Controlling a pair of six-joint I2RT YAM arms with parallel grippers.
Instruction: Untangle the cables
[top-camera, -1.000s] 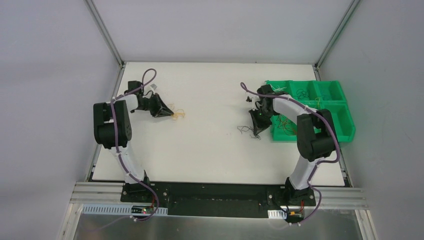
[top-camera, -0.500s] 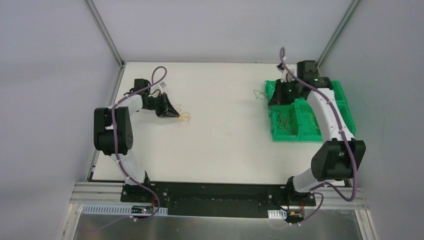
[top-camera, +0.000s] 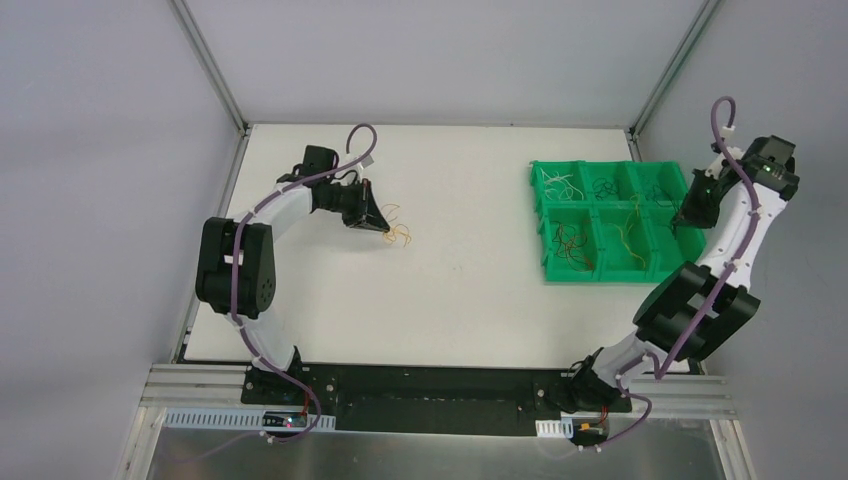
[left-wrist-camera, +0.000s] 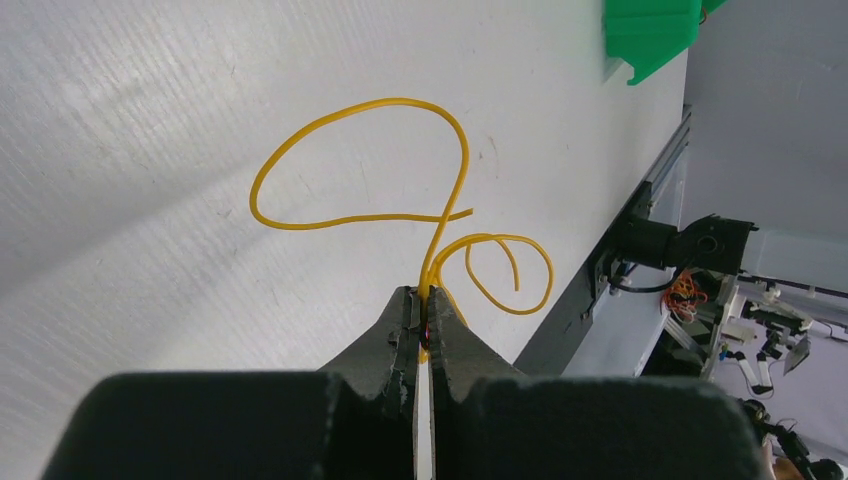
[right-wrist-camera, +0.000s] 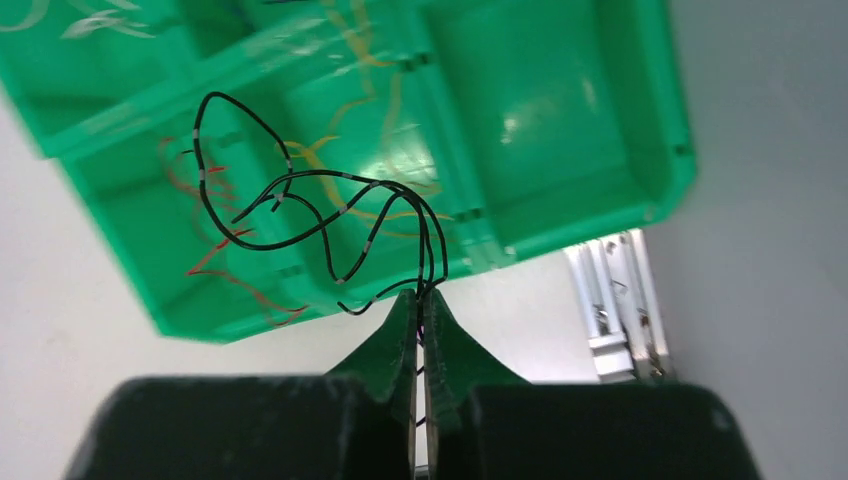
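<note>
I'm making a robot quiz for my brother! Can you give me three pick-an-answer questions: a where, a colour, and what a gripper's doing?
1. Where on the table is the green bin? A) left side B) right side C) middle
2. What colour is the wire in the left gripper? A) yellow B) blue C) white
3. The right gripper is: A) open, empty B) shut on a black wire C) holding a spoon

Answers: 1 B, it lies at the right edge. 2 A, a yellow loop leaves the closed jaws. 3 B, its jaws pinch the wire.
</note>
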